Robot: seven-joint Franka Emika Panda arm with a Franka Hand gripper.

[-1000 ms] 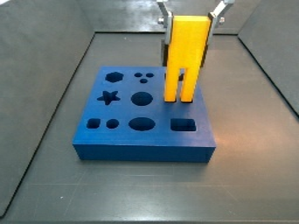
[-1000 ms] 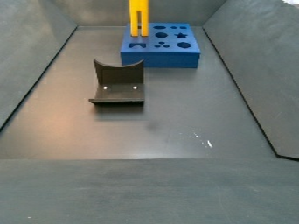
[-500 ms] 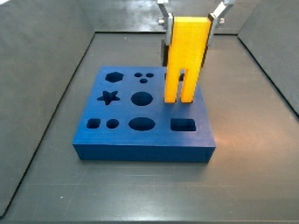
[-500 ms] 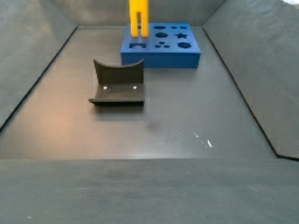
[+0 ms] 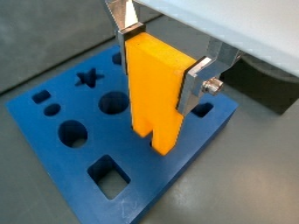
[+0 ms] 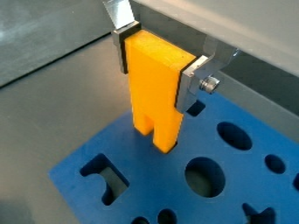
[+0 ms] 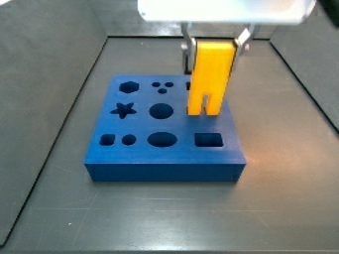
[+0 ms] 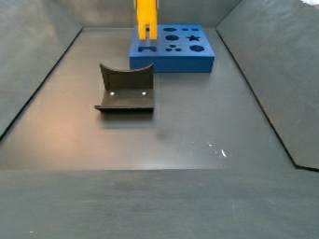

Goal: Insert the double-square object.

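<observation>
The double-square object (image 7: 208, 81) is a bright yellow peg and stands upright in my gripper (image 7: 215, 47). The gripper is shut on the peg's upper end, with a silver finger flat on each side in both wrist views (image 5: 162, 61) (image 6: 156, 66). The peg's slotted lower end (image 5: 158, 140) is down at the top face of the blue block (image 7: 166, 157), on the block's right half behind a square hole (image 7: 208, 141). I cannot tell how deep it sits in the block. The peg also shows in a side view (image 8: 145, 21) at the blue block's (image 8: 174, 62) left end.
The blue block has several shaped holes, among them a star (image 7: 125, 110) and round ones (image 7: 159, 141). The dark fixture (image 8: 125, 90) stands on the floor, apart from the block. Sloping dark walls (image 7: 54, 119) close in the floor on all sides.
My gripper has come down with the yellow peg. In the side view less of the peg shows above the block and the gripper's white body has come into the picture.
</observation>
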